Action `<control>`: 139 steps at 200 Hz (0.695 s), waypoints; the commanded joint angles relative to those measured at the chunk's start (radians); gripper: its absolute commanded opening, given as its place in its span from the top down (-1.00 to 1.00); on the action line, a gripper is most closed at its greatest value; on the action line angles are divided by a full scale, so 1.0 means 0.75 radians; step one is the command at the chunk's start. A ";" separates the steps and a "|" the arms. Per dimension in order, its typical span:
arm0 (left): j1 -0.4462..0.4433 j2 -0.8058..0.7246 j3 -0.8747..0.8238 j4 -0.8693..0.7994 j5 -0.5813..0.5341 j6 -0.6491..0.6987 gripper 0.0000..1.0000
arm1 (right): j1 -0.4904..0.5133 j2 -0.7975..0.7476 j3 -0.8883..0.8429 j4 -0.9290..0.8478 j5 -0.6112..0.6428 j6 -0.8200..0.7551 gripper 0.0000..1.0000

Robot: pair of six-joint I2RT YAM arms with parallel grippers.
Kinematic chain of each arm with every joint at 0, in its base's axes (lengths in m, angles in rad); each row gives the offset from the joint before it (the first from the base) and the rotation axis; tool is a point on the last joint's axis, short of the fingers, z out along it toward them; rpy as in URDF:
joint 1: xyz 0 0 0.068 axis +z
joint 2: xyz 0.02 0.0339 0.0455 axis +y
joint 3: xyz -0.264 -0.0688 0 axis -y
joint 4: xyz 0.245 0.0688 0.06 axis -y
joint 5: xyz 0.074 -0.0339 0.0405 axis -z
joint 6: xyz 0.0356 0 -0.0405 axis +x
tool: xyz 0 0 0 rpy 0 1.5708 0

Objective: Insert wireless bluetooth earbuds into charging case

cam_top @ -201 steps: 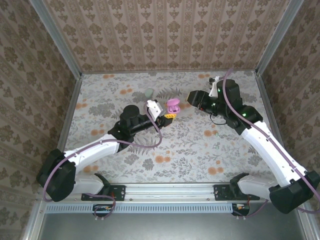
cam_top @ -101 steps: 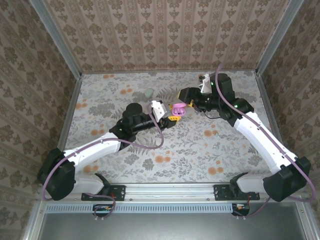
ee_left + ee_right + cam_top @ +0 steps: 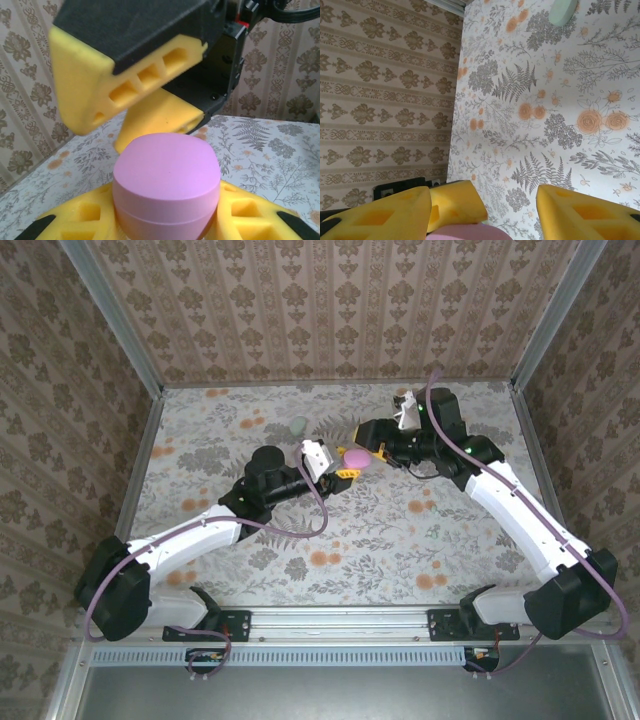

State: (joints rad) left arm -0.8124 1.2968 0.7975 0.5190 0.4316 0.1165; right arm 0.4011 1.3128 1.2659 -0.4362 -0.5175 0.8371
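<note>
The pink charging case [image 3: 167,185] sits with its lid down between my left gripper's [image 3: 165,222] yellow fingers [image 3: 70,220], which are shut on its lower half. In the top view the case [image 3: 357,457] is held near the middle of the table, high above the cloth. My right gripper [image 3: 370,447] stands open right over it, its fingers [image 3: 95,85] just above and behind the lid. From the right wrist, the right gripper [image 3: 485,212] has a wide gap, and the case's top [image 3: 470,233] shows at the bottom edge. The earbuds are hidden.
A mint-green case [image 3: 298,425] lies on the floral cloth behind and left of the grippers, and it is at the top edge [image 3: 563,10] of the right wrist view. Patterned walls close in the table on three sides.
My right gripper has swung left from beside the pink case to right over it. The case's lid, raised a second ago, now lies down. The left gripper has hardly moved.
</note>
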 commanded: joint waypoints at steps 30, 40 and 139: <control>0.007 -0.011 0.005 0.141 -0.020 -0.080 0.41 | -0.048 -0.133 -0.139 0.173 -0.139 0.060 -0.23; 0.019 -0.011 -0.006 0.187 -0.010 -0.120 0.41 | -0.083 -0.170 -0.193 0.266 -0.178 0.125 -0.25; 0.056 -0.001 -0.001 0.337 0.070 -0.250 0.41 | -0.118 -0.140 -0.307 0.723 -0.528 0.471 -0.38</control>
State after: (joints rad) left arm -0.7761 1.2968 0.7933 0.7120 0.4644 -0.0383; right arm 0.3042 1.1995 1.0382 0.0059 -0.8356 1.1305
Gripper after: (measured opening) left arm 0.344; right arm 0.691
